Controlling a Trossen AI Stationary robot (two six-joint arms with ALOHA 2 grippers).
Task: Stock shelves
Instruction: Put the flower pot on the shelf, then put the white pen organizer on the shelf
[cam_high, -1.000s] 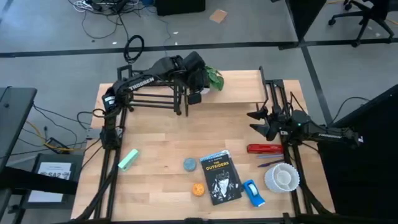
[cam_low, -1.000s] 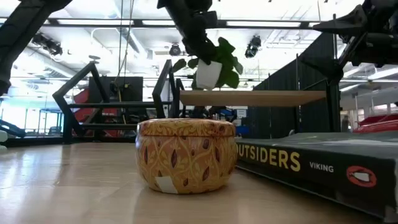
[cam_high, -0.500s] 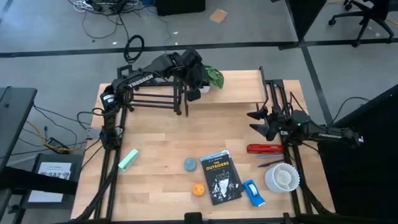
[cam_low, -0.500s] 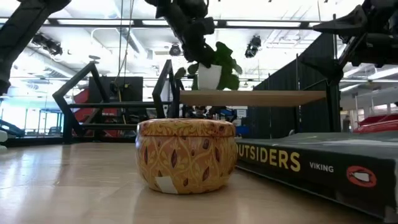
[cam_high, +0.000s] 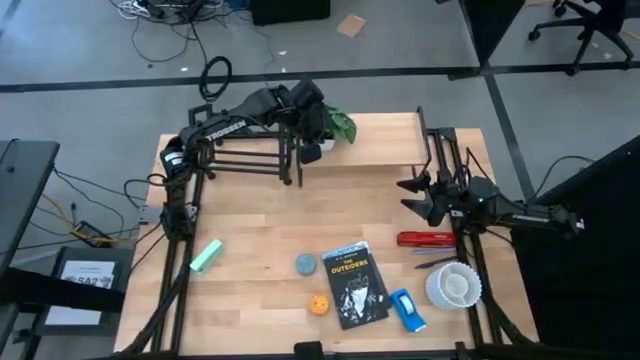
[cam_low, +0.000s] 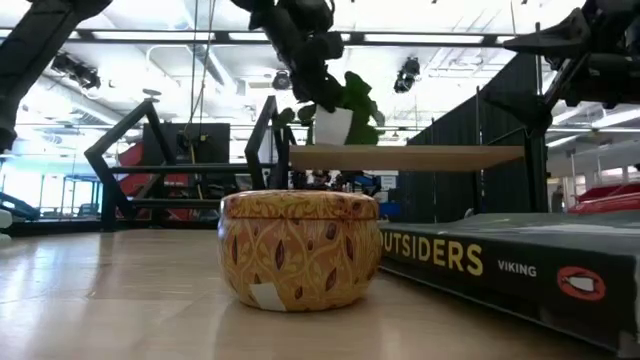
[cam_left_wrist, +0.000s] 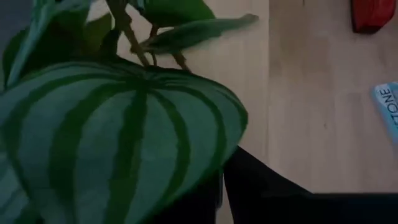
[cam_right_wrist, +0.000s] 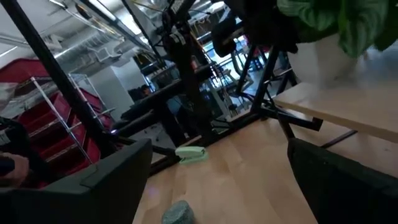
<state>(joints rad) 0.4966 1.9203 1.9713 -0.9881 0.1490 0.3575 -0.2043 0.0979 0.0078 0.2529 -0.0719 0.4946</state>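
Observation:
A potted plant with striped green leaves (cam_high: 341, 123) and a white pot (cam_low: 334, 125) stands upright at the left end of the shelves' light wooden plank (cam_high: 385, 140), held by my left gripper (cam_low: 316, 96). The pot's base is at the plank's top (cam_low: 420, 156); whether it rests there I cannot tell. In the left wrist view a big leaf (cam_left_wrist: 124, 124) fills the lower left of the picture. The black metal-rod rack (cam_high: 245, 155) stands left of the plank. My right gripper (cam_high: 412, 197) waits open near the table's right edge. My left gripper is shut on the potted plant at the pot's upper rim (cam_low: 322, 108), on the side away from the plank's middle. Its fingers (cam_low: 312, 85) slant down from above. Leaves hide the exact place of contact. The pot stays upright.
On the near half of the table lie a book (cam_high: 355, 285), a round tin (cam_high: 305, 264), an orange round box with a lid, a green stapler (cam_high: 206, 257), a red stapler (cam_high: 428, 239), a blue tape dispenser (cam_high: 405, 310) and a white bowl (cam_high: 453, 287).
My left gripper has gone down and a little toward the table's far left with the potted plant. The pot, lifted clear above the plank a second ago, now has its base down at the plank's top, still upright.

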